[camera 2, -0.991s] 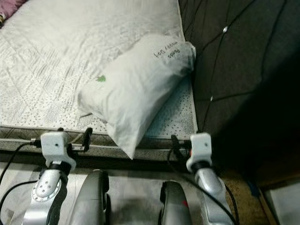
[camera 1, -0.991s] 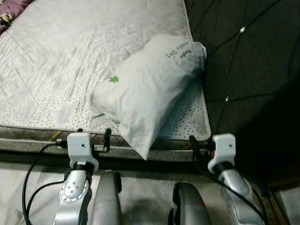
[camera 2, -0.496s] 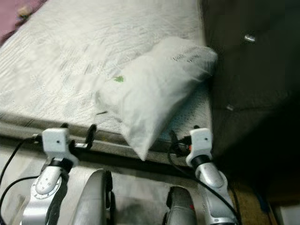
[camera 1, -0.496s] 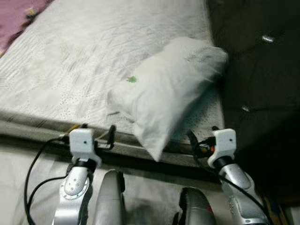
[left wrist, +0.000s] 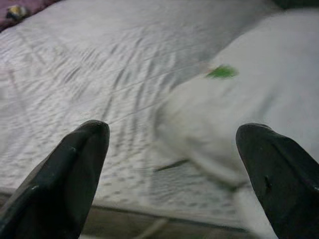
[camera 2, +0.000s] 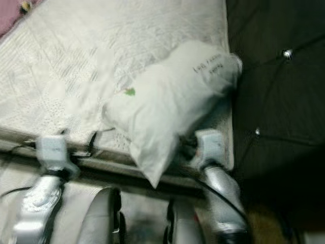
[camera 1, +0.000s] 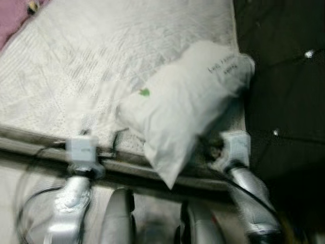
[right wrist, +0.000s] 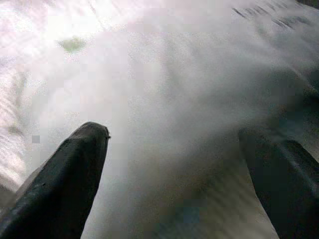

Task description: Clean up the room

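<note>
**Reaching toward the pillow at the bed's corner**

Lying slantwise on the mattress, the white pillow has one corner hanging over the bed's near edge and its far end, marked with dark handwriting, pressed against the dark tufted headboard. A small green mark sits on its upper face. The right hand is just at the pillow's lower right side, its two black fingers spread wide apart with the pillow's cloth close in front of them and between them; whether they touch the cloth cannot be told through the blur. The left hand hangs at the bed's edge, to the left of the pillow and apart from it, its fingers also spread wide and holding nothing. Beyond that hand, the pillow's near-left corner lies on the quilted mattress. A strip of purple cloth shows at the mattress's far left. Both head views are blurred.
</note>
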{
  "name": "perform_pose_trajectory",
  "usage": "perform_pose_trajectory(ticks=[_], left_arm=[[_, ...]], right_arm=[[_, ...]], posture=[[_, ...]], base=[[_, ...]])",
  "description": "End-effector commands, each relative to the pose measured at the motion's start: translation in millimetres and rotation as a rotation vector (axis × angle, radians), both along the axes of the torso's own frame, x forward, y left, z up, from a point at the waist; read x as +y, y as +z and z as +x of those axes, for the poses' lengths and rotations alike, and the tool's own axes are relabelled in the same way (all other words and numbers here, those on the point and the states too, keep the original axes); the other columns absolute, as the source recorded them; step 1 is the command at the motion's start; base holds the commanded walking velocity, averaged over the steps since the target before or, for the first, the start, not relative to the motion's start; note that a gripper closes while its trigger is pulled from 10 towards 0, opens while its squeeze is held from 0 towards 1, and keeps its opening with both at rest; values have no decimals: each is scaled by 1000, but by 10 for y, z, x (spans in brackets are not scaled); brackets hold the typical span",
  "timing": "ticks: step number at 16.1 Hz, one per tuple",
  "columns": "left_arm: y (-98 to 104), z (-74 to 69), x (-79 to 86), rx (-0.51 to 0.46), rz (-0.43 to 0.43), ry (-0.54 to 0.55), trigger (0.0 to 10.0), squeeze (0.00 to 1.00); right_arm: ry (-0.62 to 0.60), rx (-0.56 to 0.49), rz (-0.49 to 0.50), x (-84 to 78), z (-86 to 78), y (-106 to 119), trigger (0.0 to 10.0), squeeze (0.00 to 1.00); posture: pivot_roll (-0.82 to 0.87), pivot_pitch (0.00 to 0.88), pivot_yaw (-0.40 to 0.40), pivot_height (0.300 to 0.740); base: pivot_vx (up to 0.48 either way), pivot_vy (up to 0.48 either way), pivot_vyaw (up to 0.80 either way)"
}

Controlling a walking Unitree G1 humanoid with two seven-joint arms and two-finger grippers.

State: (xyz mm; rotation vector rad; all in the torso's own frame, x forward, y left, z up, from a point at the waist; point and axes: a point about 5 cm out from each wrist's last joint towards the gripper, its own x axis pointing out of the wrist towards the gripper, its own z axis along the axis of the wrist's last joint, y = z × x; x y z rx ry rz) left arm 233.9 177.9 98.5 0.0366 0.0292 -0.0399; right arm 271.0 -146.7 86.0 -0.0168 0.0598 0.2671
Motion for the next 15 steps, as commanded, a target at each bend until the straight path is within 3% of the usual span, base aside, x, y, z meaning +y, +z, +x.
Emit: perform_pose_trajectory(ticks=[1, 5, 9, 11, 14, 15], left_arm=[[11, -12, -92, 1, -29, -25, 10000, 0], [4, -48, -59, 25, 1, -6, 10000, 0], [-60, -156, 81, 107, 61, 23, 10000, 0], [-92, -200, 122, 136, 70, 26, 10000, 0], [-92, -200, 122, 136, 70, 26, 10000, 0], [-128, -263, 160, 168, 89, 43, 10000, 0]], right_arm=[[-32, 39, -17, -142, -73, -86, 10000, 0], [19, 79, -19, -127, -103, -133, 10000, 0], [206, 187, -19, -51, -197, -232, 10000, 0], [285, 240, -49, -29, -222, -282, 10000, 0], [285, 240, -49, -29, -222, -282, 10000, 0], [343, 252, -68, 43, -219, -296, 10000, 0]], posture=[[51, 195, -10, 630], [66, 217, -23, 620], [77, 227, -20, 573], [77, 227, -20, 573], [77, 227, -20, 573], [97, 246, -17, 568]], base=[[0, 0, 0], [0, 0, 0], [0, 0, 0], [0, 0, 0], [0, 0, 0], [0, 0, 0]])
